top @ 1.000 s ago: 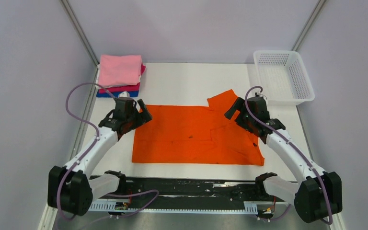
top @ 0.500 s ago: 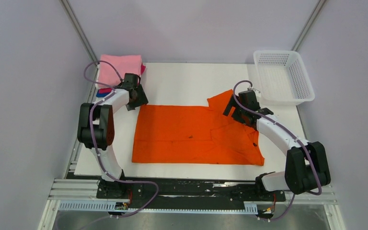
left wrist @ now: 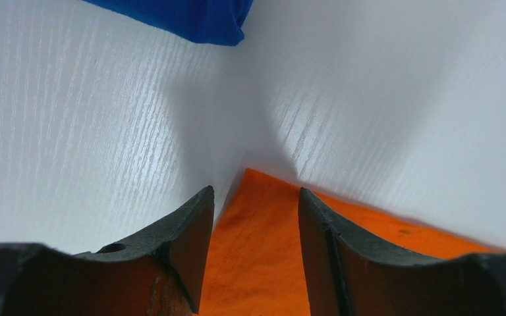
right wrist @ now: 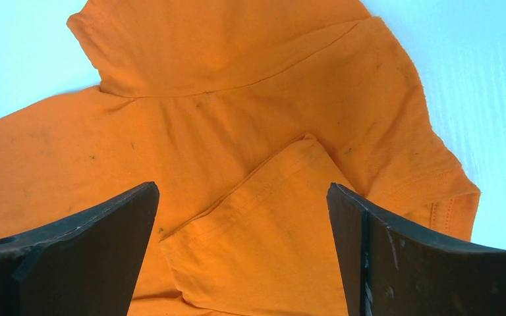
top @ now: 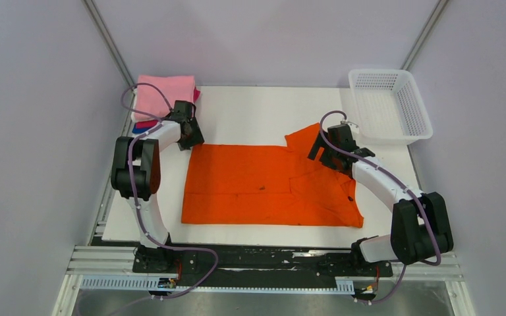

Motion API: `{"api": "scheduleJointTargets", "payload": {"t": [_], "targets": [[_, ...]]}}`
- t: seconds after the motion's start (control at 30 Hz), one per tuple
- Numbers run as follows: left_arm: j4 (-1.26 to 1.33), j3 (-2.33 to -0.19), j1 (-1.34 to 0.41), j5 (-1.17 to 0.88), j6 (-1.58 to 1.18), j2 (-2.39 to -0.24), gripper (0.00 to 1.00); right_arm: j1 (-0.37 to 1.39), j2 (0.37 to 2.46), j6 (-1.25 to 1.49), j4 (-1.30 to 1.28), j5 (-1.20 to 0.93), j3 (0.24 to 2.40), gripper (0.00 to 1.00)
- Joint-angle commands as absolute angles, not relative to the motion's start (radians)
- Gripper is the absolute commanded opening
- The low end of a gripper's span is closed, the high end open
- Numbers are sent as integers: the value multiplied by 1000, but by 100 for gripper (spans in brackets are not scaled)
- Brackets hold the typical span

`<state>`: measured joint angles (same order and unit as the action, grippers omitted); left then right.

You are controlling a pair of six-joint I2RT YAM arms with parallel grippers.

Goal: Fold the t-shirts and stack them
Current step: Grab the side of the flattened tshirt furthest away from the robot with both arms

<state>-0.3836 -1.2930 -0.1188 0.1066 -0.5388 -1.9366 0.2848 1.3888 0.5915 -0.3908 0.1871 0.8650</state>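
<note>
Just off the far-left corner of the bright orange short-sleeved cotton tee sits the stack of folded tees, light pink on top with magenta and blue edges showing below; the left wrist view catches the blue tee just beyond that corner. The left gripper is low over the same corner with its jaws parted, one finger on each side of the orange tip and nothing pinched yet. The tee lies spread flat on the white table, with one sleeve poking out from its far-right edge and a folded-in flap lying on the body. Over that far-right part hangs the right gripper, jaws wide apart and empty, with the flap's point between its fingers in the wrist view. Beyond the tee's far-right corner, well apart, stands the white plastic mesh basket. The step looks like a two-handed pickup of the far edge for a fold toward the near hem. To do it well, the left fingers should go down to the table and take in enough cloth, since the corner tip may slip out. The right should catch the flap together with the layer beneath. Both should then close and lift evenly so the edge stays straight.
</note>
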Motion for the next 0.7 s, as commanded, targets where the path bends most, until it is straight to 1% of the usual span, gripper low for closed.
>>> {"api": "scheduleJointTargets", "payload": {"t": [0.0, 0.27, 0.37, 0.43, 0.47, 0.53, 0.57, 0.6, 0.63, 0.67], "targets": [[-391, -1314, -137, 145, -511, -1959, 57, 279, 1394, 572, -360, 226, 884, 100], [-404, -1330, -167, 194, -507, -1976, 50, 279, 1391, 569, -360, 247, 889, 100], [-416, -1338, -176, 203, -502, -1984, 43, 278, 1385, 568, -359, 256, 886, 100], [-420, -1338, -183, 210, -500, -1989, 40, 277, 1386, 568, -359, 267, 892, 100], [-422, -1337, -187, 211, -500, -1995, 37, 276, 1390, 565, -359, 270, 896, 100], [-426, -1335, -190, 212, -501, -2003, 29, 276, 1394, 564, -360, 285, 908, 100], [-428, -1334, -191, 215, -501, -2010, 23, 277, 1402, 561, -358, 288, 919, 100], [-431, -1334, -192, 217, -502, -2012, 20, 274, 1415, 554, -357, 284, 938, 100], [-432, -1334, -192, 221, -503, -2015, 13, 273, 1436, 546, -357, 278, 962, 100], [-433, -1335, -192, 223, -503, -2015, 9, 271, 1461, 537, -358, 272, 995, 100]]}}
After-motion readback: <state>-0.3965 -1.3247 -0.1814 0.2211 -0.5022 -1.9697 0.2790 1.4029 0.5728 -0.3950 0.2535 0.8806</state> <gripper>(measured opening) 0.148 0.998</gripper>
